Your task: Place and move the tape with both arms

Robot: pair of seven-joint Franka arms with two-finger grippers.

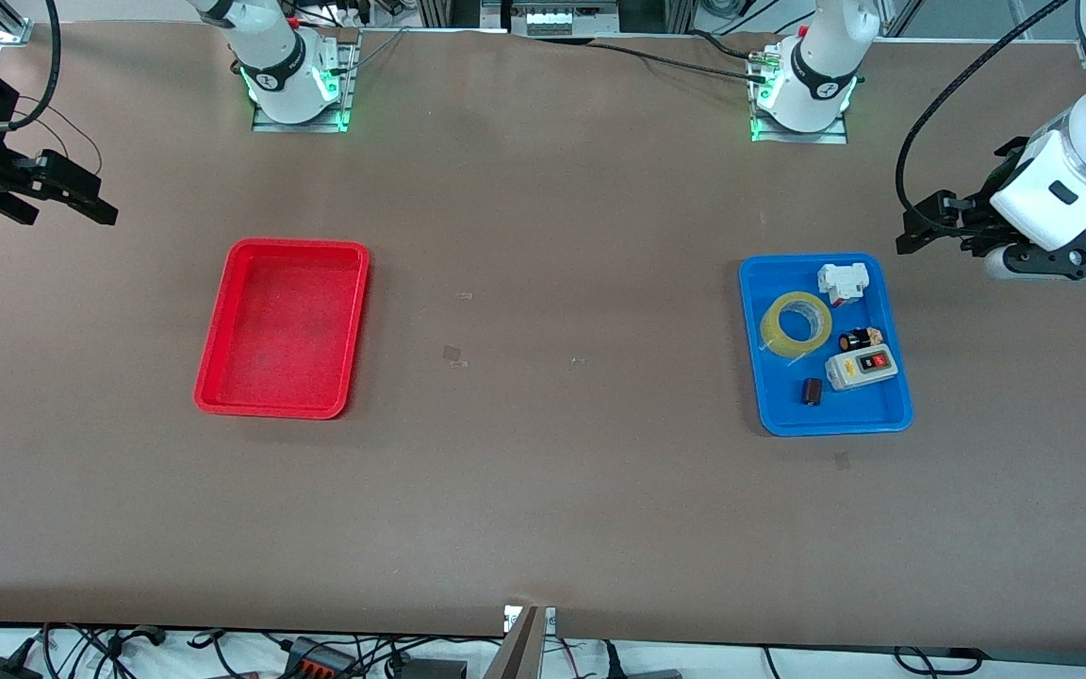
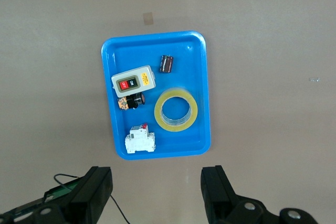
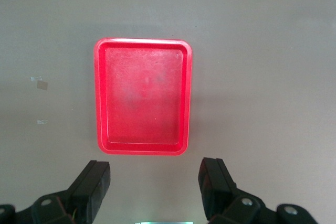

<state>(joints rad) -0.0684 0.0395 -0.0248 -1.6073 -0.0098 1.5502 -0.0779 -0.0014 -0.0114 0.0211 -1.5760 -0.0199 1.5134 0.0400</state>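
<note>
The brown surface (image 1: 543, 471) carries a red tray (image 1: 284, 327) toward the right arm's end and a blue tray (image 1: 887, 415) toward the left arm's end. The tape (image 1: 795, 324) lies flat in the blue tray, a white breaker (image 1: 842, 281) at its one o'clock. Both the left gripper (image 1: 920, 229) and right gripper (image 1: 81, 196) hang over bare surface, jaws apart, holding nothing.

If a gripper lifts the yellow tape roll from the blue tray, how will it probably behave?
The tape lies flat in the blue tray, so it should not roll while resting there. Its wide centre hole suggests it is light and fairly stiff. Its glossy translucent surface may be slippery, and set on edge it would likely roll.
</note>
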